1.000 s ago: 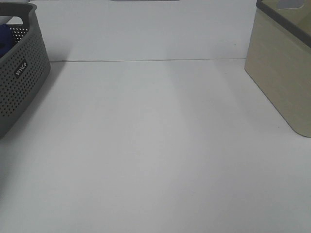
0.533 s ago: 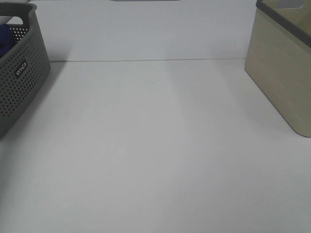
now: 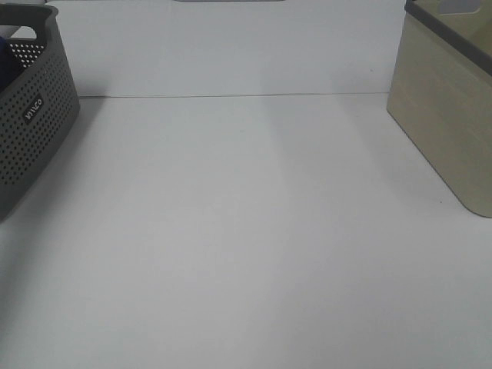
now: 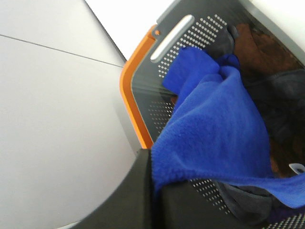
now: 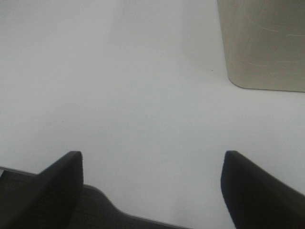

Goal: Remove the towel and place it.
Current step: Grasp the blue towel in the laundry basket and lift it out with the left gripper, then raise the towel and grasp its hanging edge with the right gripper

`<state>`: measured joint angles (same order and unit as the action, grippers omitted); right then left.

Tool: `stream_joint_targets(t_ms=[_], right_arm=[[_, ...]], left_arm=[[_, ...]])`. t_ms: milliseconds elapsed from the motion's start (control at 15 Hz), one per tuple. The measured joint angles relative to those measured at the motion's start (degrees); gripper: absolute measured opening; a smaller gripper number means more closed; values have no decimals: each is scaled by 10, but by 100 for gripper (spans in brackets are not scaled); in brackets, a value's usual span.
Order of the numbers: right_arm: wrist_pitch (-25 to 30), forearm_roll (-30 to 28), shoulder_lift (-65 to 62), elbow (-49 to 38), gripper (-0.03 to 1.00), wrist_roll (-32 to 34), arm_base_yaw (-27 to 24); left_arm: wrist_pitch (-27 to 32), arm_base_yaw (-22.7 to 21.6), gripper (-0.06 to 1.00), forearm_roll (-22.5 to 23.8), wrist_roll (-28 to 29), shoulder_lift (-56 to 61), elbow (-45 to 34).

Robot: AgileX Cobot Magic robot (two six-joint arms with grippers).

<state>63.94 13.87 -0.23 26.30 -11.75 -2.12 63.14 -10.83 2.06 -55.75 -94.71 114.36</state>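
In the left wrist view the royal-blue towel (image 4: pixel 214 129) stretches from inside the grey perforated basket (image 4: pixel 190 33) to my left gripper (image 4: pixel 152 176). That gripper is shut on the towel's edge, high above the basket's orange rim (image 4: pixel 127 95). In the exterior high view only a dark blue sliver of the towel (image 3: pixel 3 52) shows inside the grey basket (image 3: pixel 31 123) at the far left. My right gripper (image 5: pixel 152 157) hovers open over bare white table with nothing between its fingers. Neither arm appears in the exterior high view.
A brown cloth (image 4: pixel 262 47) and dark grey cloths (image 4: pixel 286 109) lie in the grey basket under the towel. A beige basket (image 3: pixel 446 108) with a grey rim stands at the right of the white table (image 3: pixel 246 231); the right wrist view shows its corner (image 5: pixel 262 43).
In the exterior high view the blue patch of towel inside the grey basket has shrunk toward the left edge. The right gripper stays open.
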Motion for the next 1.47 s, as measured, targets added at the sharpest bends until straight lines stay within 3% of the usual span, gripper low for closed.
stream_joint_targets(t_ms=[333,600,733,933,1067,1133,1200,1267,1467], right_arm=[[0,0,0,0,77,0,0],[-2,8,5,0,77,-3,0],[-15,34,37,3,77,-34,0],[-105,186,136,8,77,-197,1],[-160,322,223,9,77,-354,6],[-164,353,250,9,77,-392,6],[-147,513,360,9,77,-582,6],[-125,580,414,10,76,-666,6],[-66,690,555,32,76,-828,6]], left_arm=[[-14,13,0,-54,3,66,0],[-7,127,0,-57,3,100,0],[-3,168,0,-52,3,101,0],[2,238,0,-36,-5,101,0],[7,261,0,-30,-8,101,0],[9,265,0,-29,-8,101,0],[14,270,0,-34,-8,101,0],[14,271,0,-43,-8,101,0],[15,271,0,-82,-8,101,0]])
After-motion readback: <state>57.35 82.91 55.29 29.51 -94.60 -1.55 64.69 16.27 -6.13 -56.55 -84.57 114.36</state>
